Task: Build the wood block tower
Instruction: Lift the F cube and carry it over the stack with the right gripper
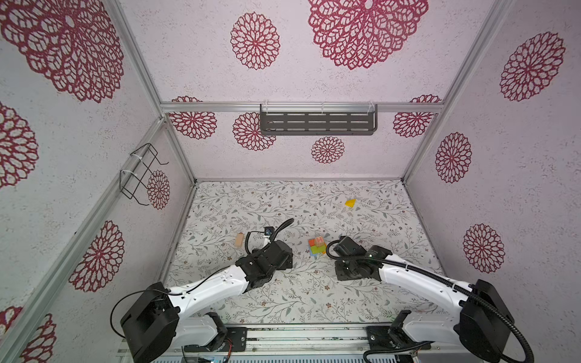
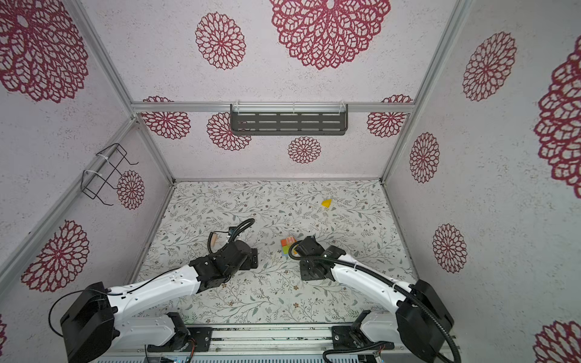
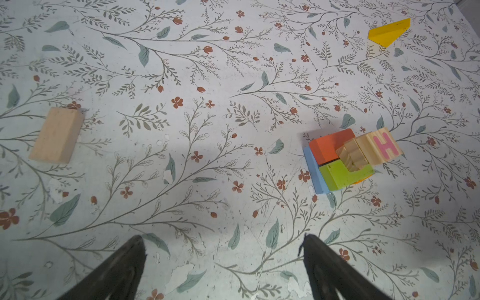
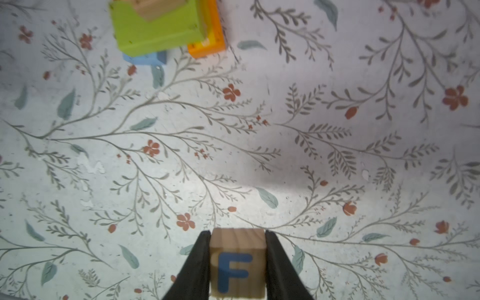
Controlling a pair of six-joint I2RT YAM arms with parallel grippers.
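The wood block tower (image 1: 317, 246) (image 2: 287, 245) stands mid-table between both arms. In the left wrist view it shows a flat blue base (image 3: 313, 171), a red block (image 3: 327, 148) beside a lime-green block (image 3: 337, 174), and a natural-wood cube lettered H (image 3: 384, 146) on top. My right gripper (image 4: 237, 233) is shut on a natural-wood cube with a blue F (image 4: 237, 262), a short way from the tower's green block (image 4: 155, 28) and orange block (image 4: 210, 39). My left gripper (image 3: 223, 239) is open over bare table with nothing between its fingers.
A plain tan block (image 3: 57, 135) (image 1: 239, 240) lies flat left of the left arm. A yellow wedge (image 3: 388, 32) (image 1: 350, 202) (image 2: 326, 203) lies toward the back right. Patterned walls enclose the table; a dark shelf (image 1: 318, 122) hangs on the back wall.
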